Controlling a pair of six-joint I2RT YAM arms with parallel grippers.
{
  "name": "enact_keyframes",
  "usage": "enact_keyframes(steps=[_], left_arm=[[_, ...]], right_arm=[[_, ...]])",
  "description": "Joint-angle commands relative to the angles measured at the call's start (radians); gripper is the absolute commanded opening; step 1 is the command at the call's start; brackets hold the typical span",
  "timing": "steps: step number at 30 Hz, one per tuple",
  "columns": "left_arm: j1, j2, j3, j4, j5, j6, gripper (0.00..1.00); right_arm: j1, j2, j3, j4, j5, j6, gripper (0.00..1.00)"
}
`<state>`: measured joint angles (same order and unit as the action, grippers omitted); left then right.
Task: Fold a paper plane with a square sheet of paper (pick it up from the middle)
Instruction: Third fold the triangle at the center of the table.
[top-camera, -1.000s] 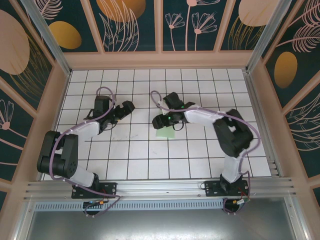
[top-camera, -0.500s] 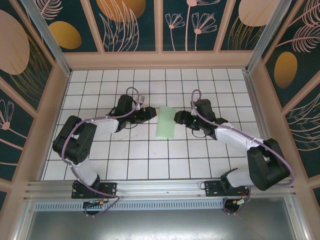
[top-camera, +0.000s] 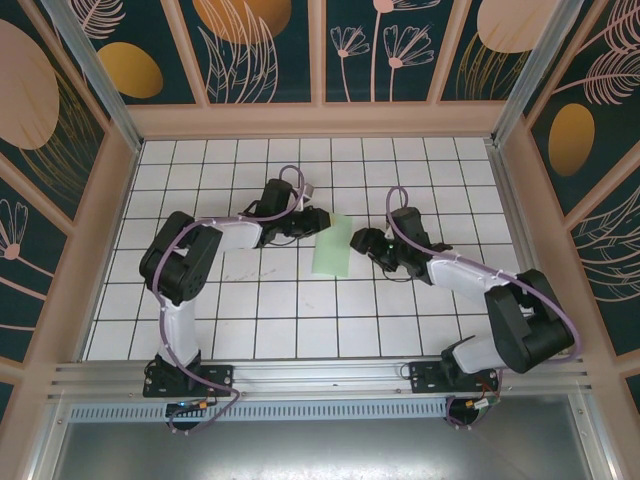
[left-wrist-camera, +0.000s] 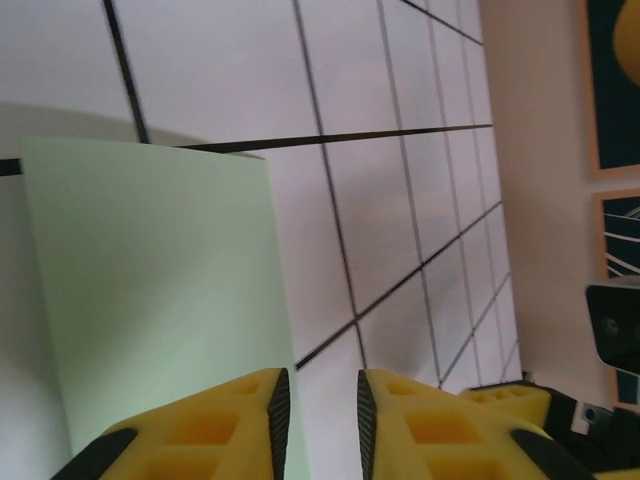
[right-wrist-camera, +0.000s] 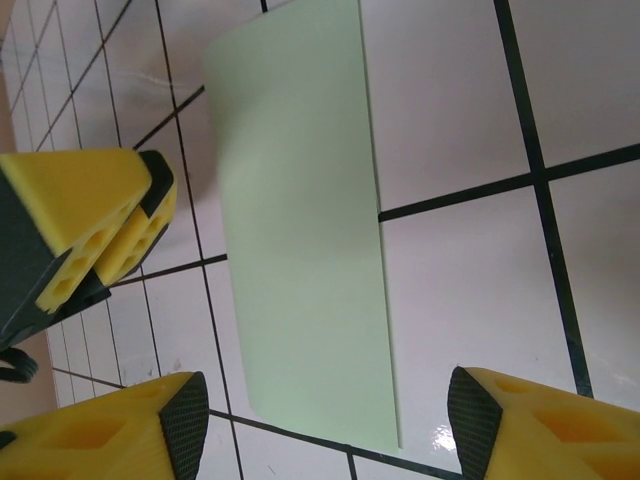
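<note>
Hazards: sheet of paper (top-camera: 332, 250), apparently folded in half, flat at the centre of the table (top-camera: 250, 320) between my grippers.
Left gripper (left-wrist-camera: 323, 420): fingers a slit apart beside the sheet's edge, nothing between them; closing here may nip air or skid the sheet. Sheet: thin, easily shifted. Right gripper (right-wrist-camera: 325, 425): fingers spread wide, empty, straddling its end; a brush could spoil the crease.

Paper sheet (top-camera: 332, 248) on table (top-camera: 250, 320); left fingers (left-wrist-camera: 190, 425) at left edge, right fingers (right-wrist-camera: 560, 420) beside right edge.
</note>
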<state>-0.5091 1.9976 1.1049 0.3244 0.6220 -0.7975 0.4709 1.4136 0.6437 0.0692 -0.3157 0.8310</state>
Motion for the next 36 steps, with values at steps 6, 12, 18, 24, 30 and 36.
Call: enact_keyframes(steps=[6,12,18,24,30,36], left_arm=[[-0.002,0.064,0.013,-0.085,-0.049,0.025,0.2],[-0.001,0.074,-0.006,-0.112,-0.099,0.023,0.17],[-0.002,0.087,-0.043,-0.122,-0.13,0.009,0.14],[-0.001,0.085,-0.072,-0.121,-0.158,0.006,0.13],[-0.001,0.09,-0.078,-0.117,-0.16,0.0,0.12],[-0.002,0.093,-0.079,-0.113,-0.16,-0.006,0.13]], right_arm=[[-0.004,0.047,0.015,0.036,-0.041,0.056,0.67],[0.006,0.081,0.029,0.02,-0.051,0.072,0.65],[0.03,0.123,0.05,-0.004,-0.049,0.097,0.61],[0.056,0.177,0.079,-0.006,-0.066,0.1,0.56],[0.07,0.21,0.095,0.004,-0.086,0.094,0.52],[0.071,0.234,0.108,0.015,-0.109,0.082,0.46]])
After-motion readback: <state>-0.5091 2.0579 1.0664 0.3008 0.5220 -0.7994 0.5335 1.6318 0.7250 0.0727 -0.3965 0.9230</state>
